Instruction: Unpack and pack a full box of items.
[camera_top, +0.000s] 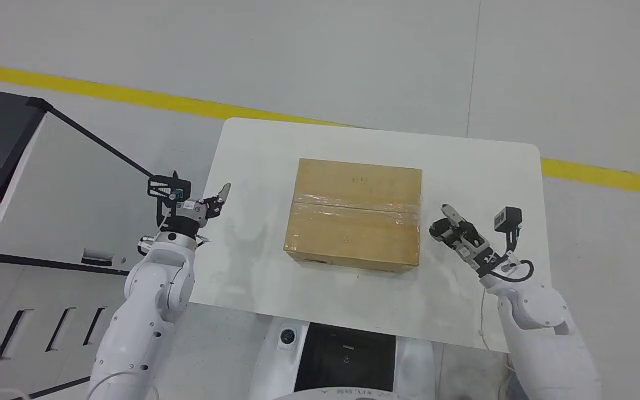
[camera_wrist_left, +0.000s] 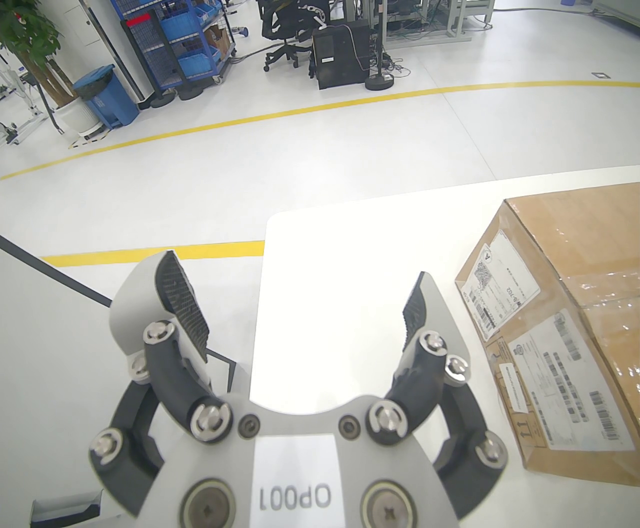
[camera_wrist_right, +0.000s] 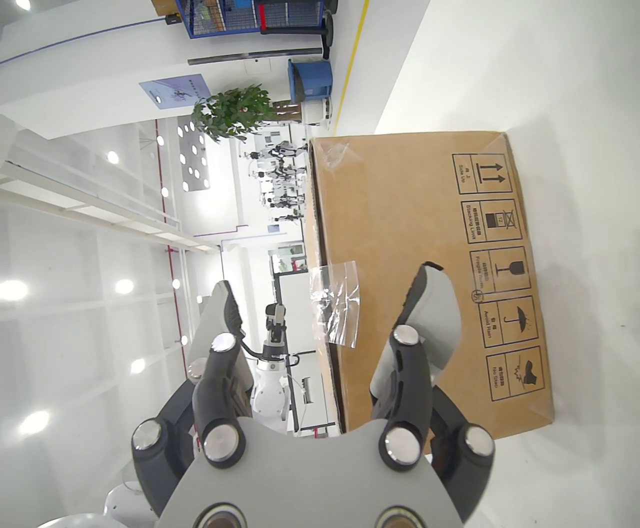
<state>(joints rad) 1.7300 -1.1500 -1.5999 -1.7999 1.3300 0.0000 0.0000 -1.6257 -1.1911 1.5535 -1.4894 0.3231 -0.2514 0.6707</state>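
So far: no unpacking step is done, as far as can be judged. The box is closed, with clear tape along its top seam.
Remaining: by estimate the whole task, meaning free the seam, open the flaps, take the items out and pack them again.
Box location: middle of the table, resting flat between the two arms.
Contents: hidden.
Left arm: at the table's left edge. The left pincer is held level, well apart from the box's labelled end.
Left pincer state: jaws spread wide, nothing between them.
Right arm: at the table's right side. The right pincer is rolled on its side, facing the end printed with handling symbols, near it but apart.
Right pincer state: jaws apart, empty.
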